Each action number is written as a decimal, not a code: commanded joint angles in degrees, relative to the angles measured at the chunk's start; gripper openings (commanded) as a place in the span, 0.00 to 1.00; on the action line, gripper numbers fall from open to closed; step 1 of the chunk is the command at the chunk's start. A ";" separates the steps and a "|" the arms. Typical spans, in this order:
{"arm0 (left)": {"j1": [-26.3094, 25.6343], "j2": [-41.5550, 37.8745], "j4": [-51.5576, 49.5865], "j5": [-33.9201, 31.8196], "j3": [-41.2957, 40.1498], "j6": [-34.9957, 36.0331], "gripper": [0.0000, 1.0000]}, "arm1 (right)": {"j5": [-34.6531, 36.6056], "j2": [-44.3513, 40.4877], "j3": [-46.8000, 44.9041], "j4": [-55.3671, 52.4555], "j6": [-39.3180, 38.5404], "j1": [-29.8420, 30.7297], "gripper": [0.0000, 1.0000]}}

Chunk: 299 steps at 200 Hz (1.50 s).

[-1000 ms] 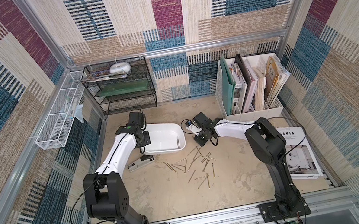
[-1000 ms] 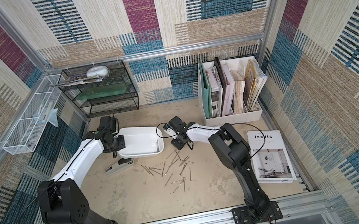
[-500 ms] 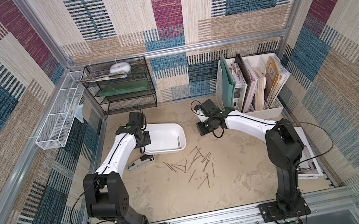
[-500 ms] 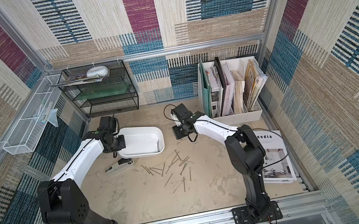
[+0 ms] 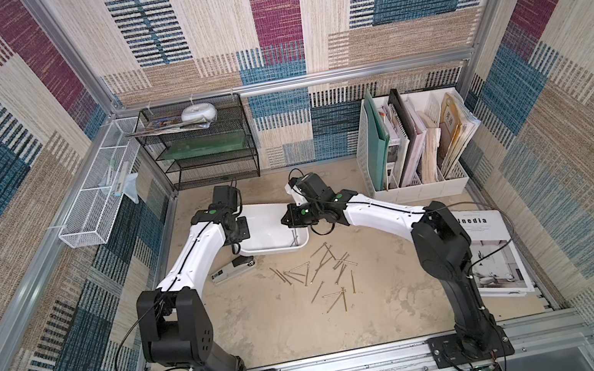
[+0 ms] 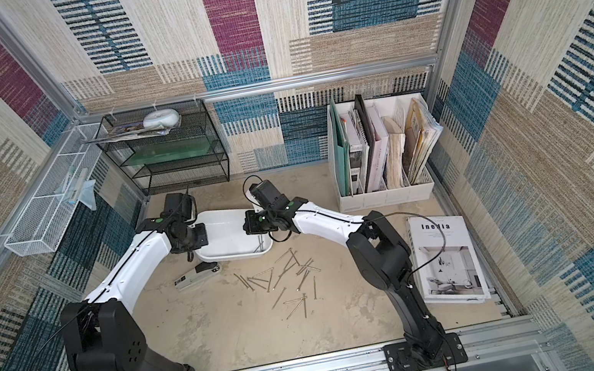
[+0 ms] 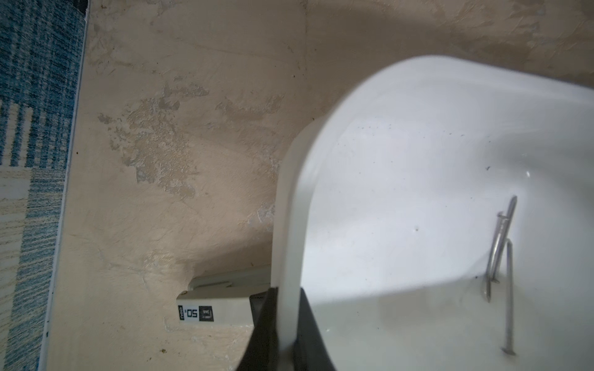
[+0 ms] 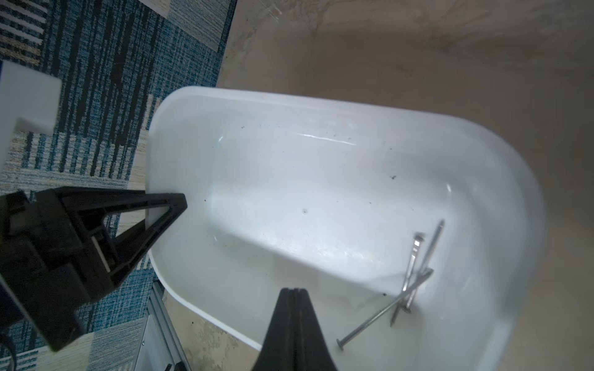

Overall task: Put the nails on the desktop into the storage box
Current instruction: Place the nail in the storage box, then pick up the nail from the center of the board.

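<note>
Left claw (image 7: 287, 290) pinches storage box (image 7: 401, 144) rim, right claw (image 8: 293, 290) closed; boxed nails (image 8: 414, 266) lie mostly crosswise.

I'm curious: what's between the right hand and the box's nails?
Just bare storage box floor between right hand and nails, seen in right wrist view.

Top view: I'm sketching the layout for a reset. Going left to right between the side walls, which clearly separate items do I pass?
white wire mesh basket → stapler → loose nails → magazine
</note>
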 commanded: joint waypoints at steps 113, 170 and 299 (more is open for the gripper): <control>-0.25 -0.65 1.41 -0.35 -0.36 0.19 0.00 | 8.46 -10.89 -5.01 -6.79 -10.27 -0.19 0.20; -0.38 -2.50 3.13 -1.15 -1.66 0.75 0.00 | 12.81 -23.66 -21.92 -8.65 -13.21 -1.62 0.30; -1.79 1.71 -6.45 -2.69 6.65 5.22 0.00 | 8.05 -29.15 -36.38 -15.18 -11.86 -3.79 0.40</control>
